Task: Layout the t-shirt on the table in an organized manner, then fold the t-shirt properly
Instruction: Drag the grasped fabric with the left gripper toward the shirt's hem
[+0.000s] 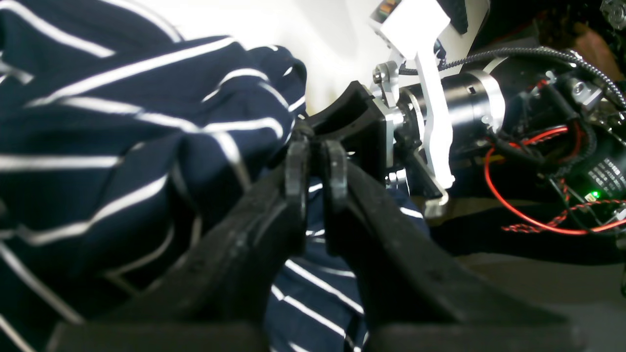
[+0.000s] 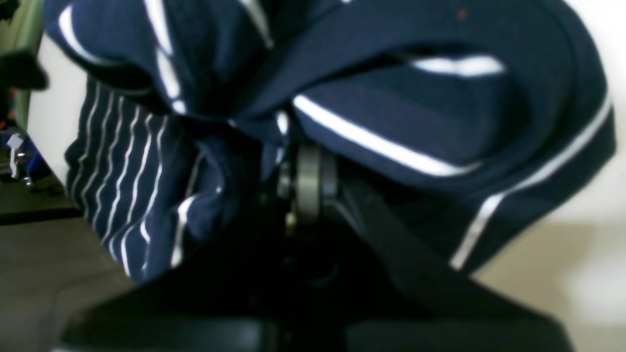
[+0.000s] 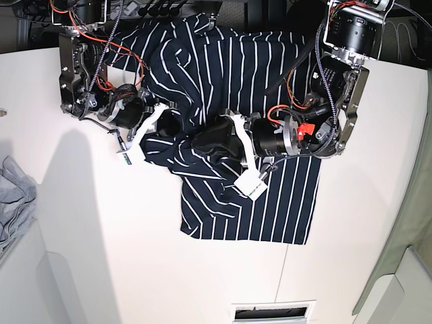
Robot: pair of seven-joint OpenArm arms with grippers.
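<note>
The dark navy t-shirt point(image 3: 250, 81) with thin white stripes lies crumpled across the back and middle of the cream table point(image 3: 101, 236). One flat panel of it reaches toward the front. My left gripper point(image 3: 206, 143), on the right arm in the base view, sits on a bunched fold at the shirt's middle. In the left wrist view its fingertips point(image 1: 298, 166) stand nearly together, pinching the t-shirt point(image 1: 146, 146) at their tips. My right gripper point(image 3: 169, 125) is close beside it at the shirt's left edge. In the right wrist view it is shut point(image 2: 308, 183), with the t-shirt point(image 2: 391, 107) gathered over its tips.
A light grey garment point(image 3: 13, 196) hangs off the table's left edge. A dark slot point(image 3: 270, 312) sits at the front edge beside a thin seam point(image 3: 280, 283). A white tag point(image 3: 250, 183) dangles from the left arm, and red cables point(image 1: 528, 215) loop around the right arm's wrist.
</note>
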